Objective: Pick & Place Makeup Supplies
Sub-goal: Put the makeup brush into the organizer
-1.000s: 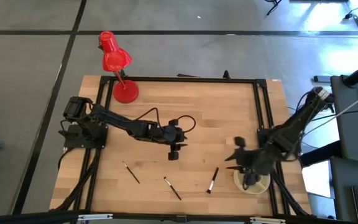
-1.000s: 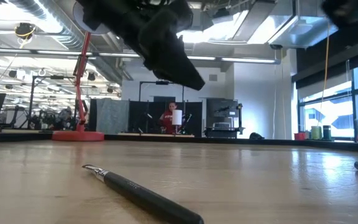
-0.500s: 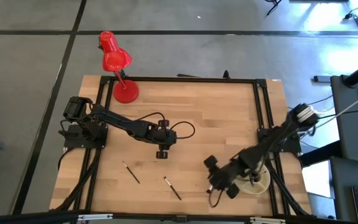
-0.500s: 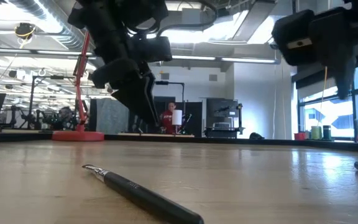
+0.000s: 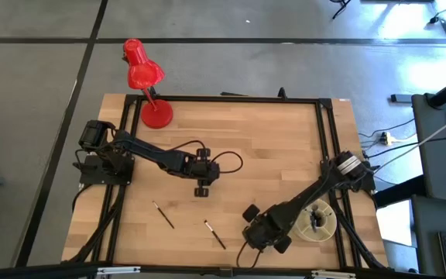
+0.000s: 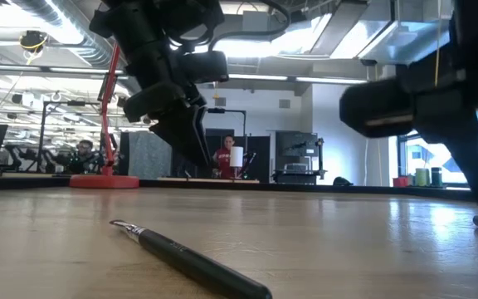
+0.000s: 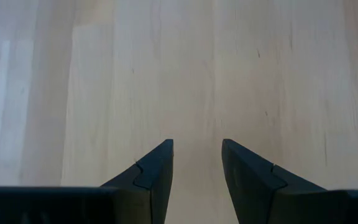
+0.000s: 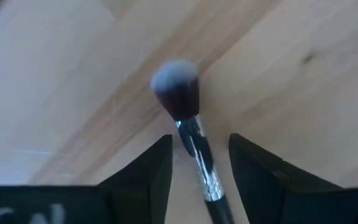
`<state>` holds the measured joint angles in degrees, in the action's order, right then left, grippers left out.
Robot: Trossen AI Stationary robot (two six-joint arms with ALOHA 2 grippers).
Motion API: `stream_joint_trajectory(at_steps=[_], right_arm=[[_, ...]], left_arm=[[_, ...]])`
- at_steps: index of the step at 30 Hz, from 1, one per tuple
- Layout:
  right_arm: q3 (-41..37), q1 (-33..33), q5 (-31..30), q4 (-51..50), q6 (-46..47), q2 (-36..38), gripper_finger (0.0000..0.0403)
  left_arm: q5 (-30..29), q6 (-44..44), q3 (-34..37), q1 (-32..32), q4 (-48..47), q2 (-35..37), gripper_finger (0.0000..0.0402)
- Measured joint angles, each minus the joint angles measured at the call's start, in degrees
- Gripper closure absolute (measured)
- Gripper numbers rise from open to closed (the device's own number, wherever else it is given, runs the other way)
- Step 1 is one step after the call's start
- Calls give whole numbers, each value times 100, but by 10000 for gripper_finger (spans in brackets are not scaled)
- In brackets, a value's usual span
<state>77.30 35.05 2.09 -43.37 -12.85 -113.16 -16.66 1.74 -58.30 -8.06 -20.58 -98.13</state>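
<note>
Two thin dark makeup brushes lie flat on the wooden table [image 5: 285, 139] near its near edge, one at the left [image 5: 162, 215] and one toward the middle [image 5: 214, 234]; the low view shows one close up [image 6: 189, 257]. A third brush [image 8: 188, 118], with a fluffy pale-tipped head, lies on the wood between the fingers of my right gripper [image 8: 201, 137]. That gripper [image 5: 258, 235] points down and is open, and it hides this brush in the high view. My left gripper [image 5: 202, 190] hangs open over bare wood at the table's middle [image 7: 196, 144].
A red desk lamp [image 5: 144, 77] stands at the far left corner. A white round holder [image 5: 317, 221] sits by the near right edge, just right of my right arm. A black frame rail [image 5: 320, 132] borders the table. People and equipment show in the room beyond.
My right gripper has swung from above the white round holder toward the table's left and near edge, sinking and rolling its wrist, until its fingers stand on either side of the third brush. My left gripper tipped further downward and shifted a little left, then kept still.
</note>
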Motion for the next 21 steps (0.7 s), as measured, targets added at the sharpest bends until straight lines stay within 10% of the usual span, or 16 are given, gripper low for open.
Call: stream_joint_trajectory(at_steps=[11,21], right_arm=[[11,-22,-223,-46,189,-118,360],[-61,-48,-1018,-405,1030,259,364]], left_arm=[[-40,0,0,-8,-73,1,267],[-36,0,0,-8,-70,1,267]])
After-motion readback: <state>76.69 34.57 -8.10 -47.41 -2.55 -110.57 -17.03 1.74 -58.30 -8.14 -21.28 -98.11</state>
